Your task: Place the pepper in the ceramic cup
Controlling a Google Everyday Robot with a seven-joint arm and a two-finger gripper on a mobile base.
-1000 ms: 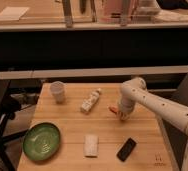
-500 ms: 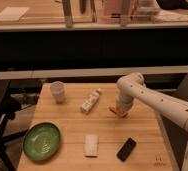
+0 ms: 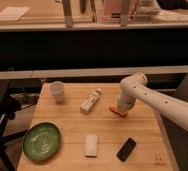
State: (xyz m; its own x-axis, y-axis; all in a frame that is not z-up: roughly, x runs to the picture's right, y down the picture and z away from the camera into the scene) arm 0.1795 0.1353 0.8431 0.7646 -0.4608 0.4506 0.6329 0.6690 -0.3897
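The pepper (image 3: 117,110) is a small orange-red piece lying on the wooden table (image 3: 107,127), right of centre. My gripper (image 3: 122,105) points down right over it, a little above its top. The white arm comes in from the right. The ceramic cup (image 3: 58,92) is pale and stands upright at the table's back left, well away from the gripper.
A white bottle (image 3: 90,101) lies on its side between the cup and the pepper. A green plate (image 3: 41,141) sits at the front left. A white packet (image 3: 91,145) and a black phone (image 3: 126,149) lie near the front edge. A dark counter runs behind the table.
The arm's elbow has shifted slightly up and right, and the gripper stays over the pepper. The pepper and the other things have not moved.
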